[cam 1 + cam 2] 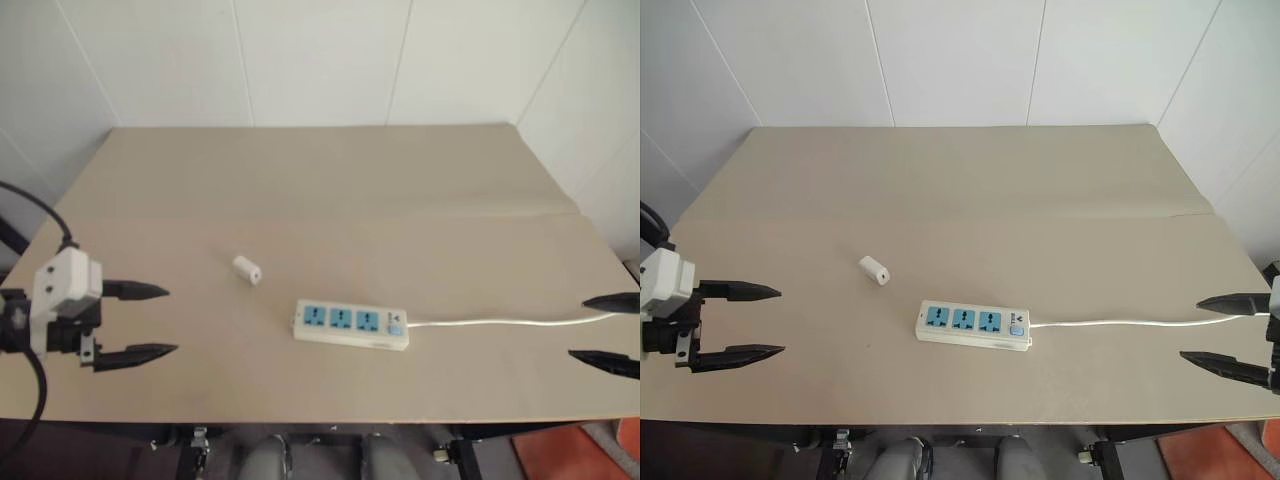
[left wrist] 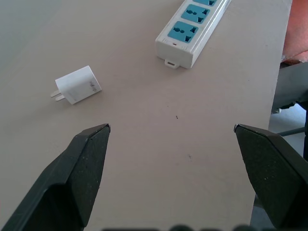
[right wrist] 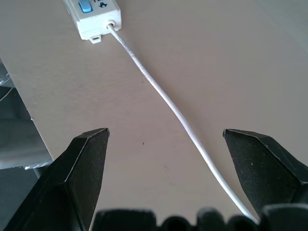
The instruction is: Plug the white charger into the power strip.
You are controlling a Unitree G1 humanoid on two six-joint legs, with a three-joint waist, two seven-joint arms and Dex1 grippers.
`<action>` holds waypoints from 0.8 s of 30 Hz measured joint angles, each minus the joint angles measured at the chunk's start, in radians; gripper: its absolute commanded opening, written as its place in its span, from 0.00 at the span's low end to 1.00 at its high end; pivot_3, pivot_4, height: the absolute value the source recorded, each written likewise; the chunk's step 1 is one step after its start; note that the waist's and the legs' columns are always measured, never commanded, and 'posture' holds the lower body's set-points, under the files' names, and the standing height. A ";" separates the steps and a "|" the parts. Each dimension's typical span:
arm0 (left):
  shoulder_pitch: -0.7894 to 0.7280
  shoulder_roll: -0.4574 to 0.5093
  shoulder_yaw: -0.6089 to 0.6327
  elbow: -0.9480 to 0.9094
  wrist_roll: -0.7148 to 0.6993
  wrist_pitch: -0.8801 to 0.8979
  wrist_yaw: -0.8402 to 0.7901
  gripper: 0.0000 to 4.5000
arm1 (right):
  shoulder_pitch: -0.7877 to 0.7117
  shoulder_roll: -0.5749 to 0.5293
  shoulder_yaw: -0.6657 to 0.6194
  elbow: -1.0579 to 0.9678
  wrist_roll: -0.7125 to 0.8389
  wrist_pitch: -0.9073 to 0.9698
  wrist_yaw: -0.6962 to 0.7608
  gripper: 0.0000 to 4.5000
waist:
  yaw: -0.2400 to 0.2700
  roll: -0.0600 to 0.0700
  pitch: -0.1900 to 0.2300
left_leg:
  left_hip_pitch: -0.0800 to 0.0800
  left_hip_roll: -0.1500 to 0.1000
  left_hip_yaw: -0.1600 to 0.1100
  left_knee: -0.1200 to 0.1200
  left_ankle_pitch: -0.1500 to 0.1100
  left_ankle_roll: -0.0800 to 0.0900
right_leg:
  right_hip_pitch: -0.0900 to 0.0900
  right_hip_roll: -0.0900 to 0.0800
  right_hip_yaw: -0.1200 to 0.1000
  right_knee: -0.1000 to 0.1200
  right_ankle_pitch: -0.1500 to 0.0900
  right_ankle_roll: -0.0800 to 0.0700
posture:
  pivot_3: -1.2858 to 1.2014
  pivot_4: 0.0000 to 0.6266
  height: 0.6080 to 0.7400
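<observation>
From the head camera, the white charger (image 1: 247,269) is lying on its side on the tan table (image 1: 330,180), apart from the power strip (image 1: 351,325), which is sitting nearer the front edge with its three blue outlet faces turned up and its white cable (image 1: 510,321) trailing off toward the right side. The left gripper (image 1: 138,322) is hovering over the left front of the table, fingers spread wide and holding nothing; the right gripper (image 1: 1228,335) is waiting at the far right edge, also spread and empty, beside the cable. Through the left wrist camera, the charger (image 2: 77,85) is showing its two metal prongs pointing away from the strip (image 2: 191,30), and the black fingertips (image 2: 91,144) are standing wide apart with bare table between them. Through the right wrist camera, the cable (image 3: 168,103) is running between the open fingers (image 3: 89,149) up to the strip's switch end (image 3: 92,14), touching neither. Nothing is picked up yet, so reaching for the charger looks like the step in hand: the left arm is nearer, and pinching the block across its flat sides, clear of the prongs, would probably leave them free to turn downward over an outlet. The light strip might slide, so the right gripper bracing it could help.
</observation>
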 measured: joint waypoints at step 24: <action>-0.298 -0.026 -0.307 -0.004 -0.006 -0.004 0.023 1.00 | -0.483 0.326 0.551 0.046 0.064 -0.022 -0.054 0.99 | -0.006 -0.003 -0.001 | -0.001 0.001 0.002 0.001 0.000 0.000 | -0.003 0.005 0.004 0.000 0.003 0.000 | 0.52 0.24 1.00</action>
